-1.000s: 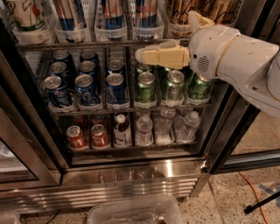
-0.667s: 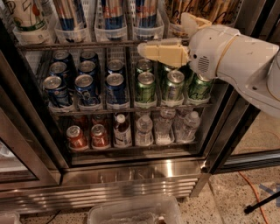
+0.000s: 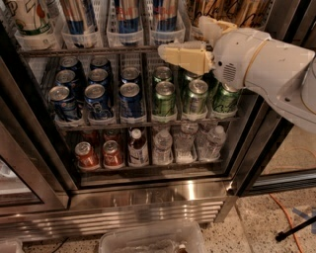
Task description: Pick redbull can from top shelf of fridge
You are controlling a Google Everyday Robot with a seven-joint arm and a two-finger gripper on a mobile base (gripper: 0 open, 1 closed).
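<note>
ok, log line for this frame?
phase: pre-grasp | gripper: open, empty, at front of top shelf, right side | redbull can: upright on shelf, not gripped

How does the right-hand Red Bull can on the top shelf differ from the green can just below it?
The redbull can is blue and silver; the green can is green. The redbull can stands in a clear bin on the top shelf, its lid out of frame; the green can sits one rack lower, lid showing. The gripper is between them, at the shelf's front edge. Both stand upright in the fridge.
</note>
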